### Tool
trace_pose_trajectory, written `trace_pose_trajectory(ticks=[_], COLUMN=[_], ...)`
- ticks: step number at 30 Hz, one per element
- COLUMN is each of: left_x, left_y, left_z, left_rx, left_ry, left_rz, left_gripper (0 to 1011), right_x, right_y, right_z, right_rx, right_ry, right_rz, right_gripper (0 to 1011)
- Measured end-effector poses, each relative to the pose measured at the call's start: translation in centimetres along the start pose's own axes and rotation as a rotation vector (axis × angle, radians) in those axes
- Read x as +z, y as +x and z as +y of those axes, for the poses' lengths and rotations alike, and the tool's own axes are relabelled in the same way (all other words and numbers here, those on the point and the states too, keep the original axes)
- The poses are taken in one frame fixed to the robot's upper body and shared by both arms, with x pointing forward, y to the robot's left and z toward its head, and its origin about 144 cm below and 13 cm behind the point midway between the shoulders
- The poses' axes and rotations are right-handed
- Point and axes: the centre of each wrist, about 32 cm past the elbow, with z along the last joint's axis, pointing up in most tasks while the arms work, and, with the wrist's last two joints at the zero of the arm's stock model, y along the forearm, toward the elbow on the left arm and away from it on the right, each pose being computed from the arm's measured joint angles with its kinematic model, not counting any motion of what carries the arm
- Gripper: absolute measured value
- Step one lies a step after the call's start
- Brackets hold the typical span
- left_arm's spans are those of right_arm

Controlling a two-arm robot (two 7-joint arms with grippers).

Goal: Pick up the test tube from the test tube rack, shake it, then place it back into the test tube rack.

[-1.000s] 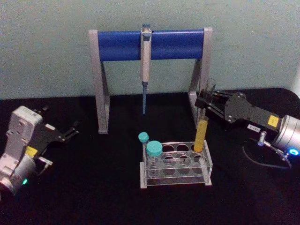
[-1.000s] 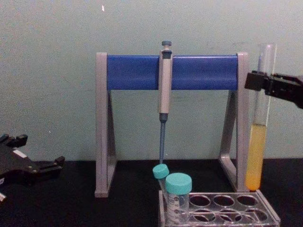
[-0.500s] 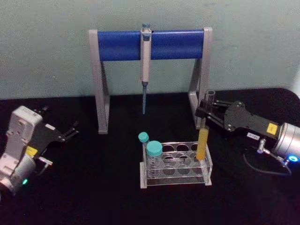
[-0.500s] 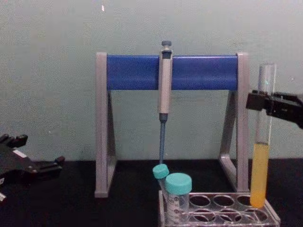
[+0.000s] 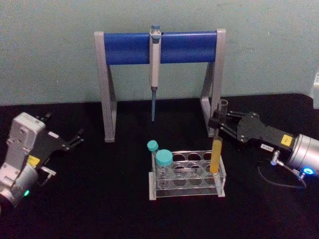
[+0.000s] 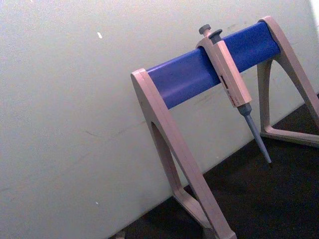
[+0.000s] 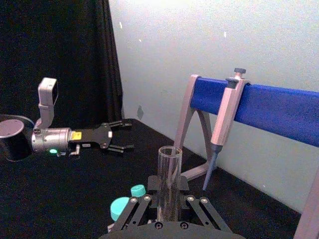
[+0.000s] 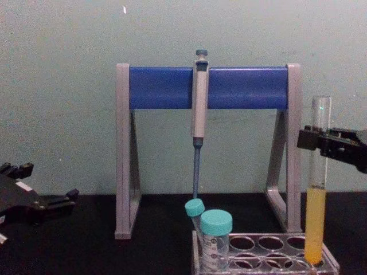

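Right gripper (image 5: 218, 123), centre right of the head view: jaws pinched on the test tube (image 5: 217, 144) at its clear upper part, with the open mouth standing above the fingers. The tube hangs upright below the grip. Its yellow-orange end is dipped into a right-end hole of the test tube rack (image 5: 187, 192); which row, cannot tell. Chest view, lower right: tube base at the level of the rack's top plate. Left gripper (image 5: 75, 139) sits at the left edge, fingers spread, well apart from the rack.
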Motion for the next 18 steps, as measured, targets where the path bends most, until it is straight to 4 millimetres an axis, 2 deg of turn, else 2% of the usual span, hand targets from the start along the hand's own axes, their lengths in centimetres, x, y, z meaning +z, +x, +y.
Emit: trace_pose_trajectory(ticks=[18], left_x=[0.00], left_y=[0.00], left_z=[0.00], left_rx=[0.000], left_ry=[0.000], left_rz=[0.000], left_gripper=[1001], right_x=[-0.94], right_y=[0.13], right_z=[0.19], right_rx=[-0.026], right_ry=[-0.043], right_rz=[-0.023], right_gripper=[237])
